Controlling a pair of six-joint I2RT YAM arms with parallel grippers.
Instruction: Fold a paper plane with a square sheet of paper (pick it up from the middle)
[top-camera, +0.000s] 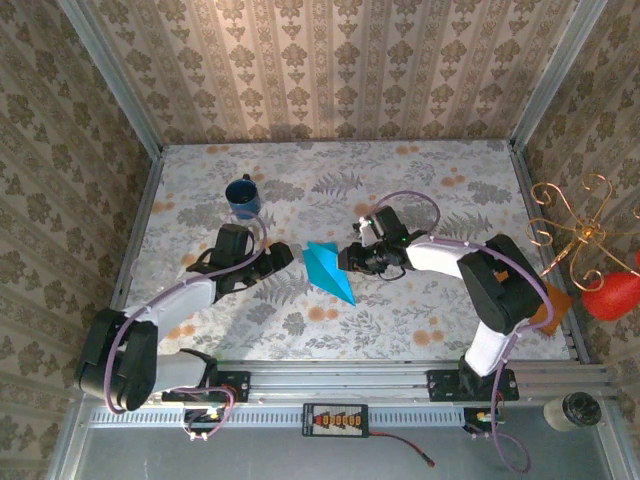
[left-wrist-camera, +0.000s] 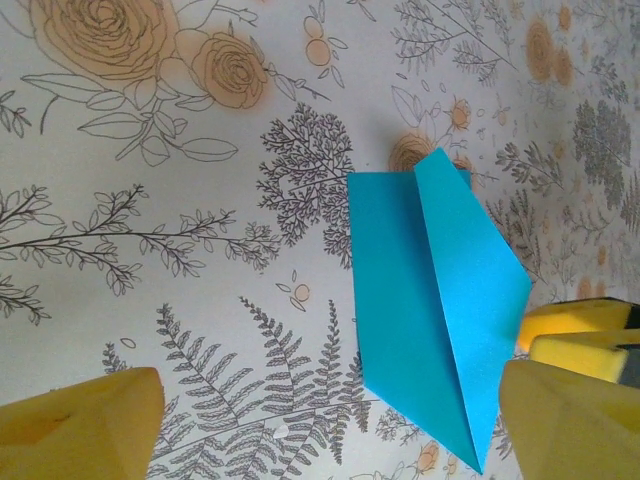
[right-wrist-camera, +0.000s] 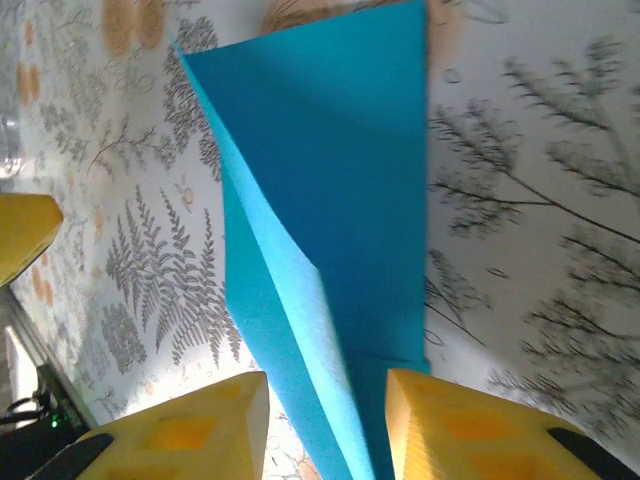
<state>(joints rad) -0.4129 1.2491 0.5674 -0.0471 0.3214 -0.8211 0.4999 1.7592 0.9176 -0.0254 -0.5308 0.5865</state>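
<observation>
One turquoise paper sheet, folded to a point | left jaws wide | right jaws narrow, astride it

Floral table — paper plane, blue mug.

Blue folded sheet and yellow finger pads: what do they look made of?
Folded sheet: thin matte paper, judging by its crisp creases and thin edges. Finger pads: apparently a soft matte rubber or foam covering, going by the rounded edges and dull yellow surface; the exact material is unclear.
</observation>
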